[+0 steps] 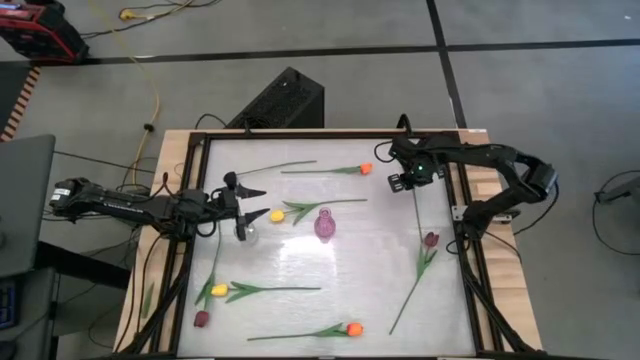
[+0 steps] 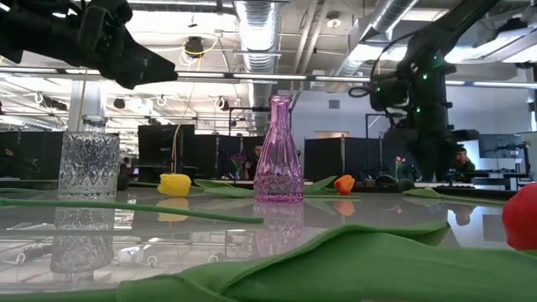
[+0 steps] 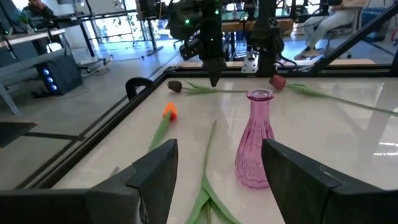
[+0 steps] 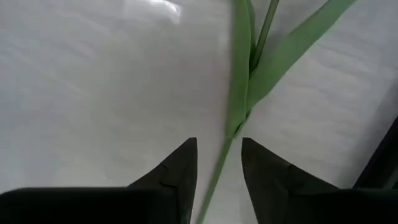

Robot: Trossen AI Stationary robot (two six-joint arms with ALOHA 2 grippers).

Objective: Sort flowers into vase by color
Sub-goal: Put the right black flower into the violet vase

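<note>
Stem work is happening on the right side: right gripper (image 4: 216, 163) is hanging over the far right part of the tabletop (image 1: 300, 250), fingers partly apart w/ the thin green stem (image 4: 219, 168) of the maroon tulip (image 1: 431, 239) running between them, not clamped; whether a pad is brushing it, can't tell. That tulip is lying flat, leaves by the gripper, head pointing toward the far side. To do this well I'd judge it needs centring on the stem below the leaves, coming straight down, closing gently so the thin stem isn't rolling out sideways. Left gripper (image 3: 216, 174) is hovering partly open & empty above the clear cut-glass vase (image 2: 86, 164), facing the pink vase (image 1: 324, 224) mid-table. Other tulips are lying loose: yellow one (image 1: 277, 216) just beside the pink vase, orange one (image 1: 365, 168) at far side, more along the near edge. Neither vase is holding a flower as far as the views show.
</note>
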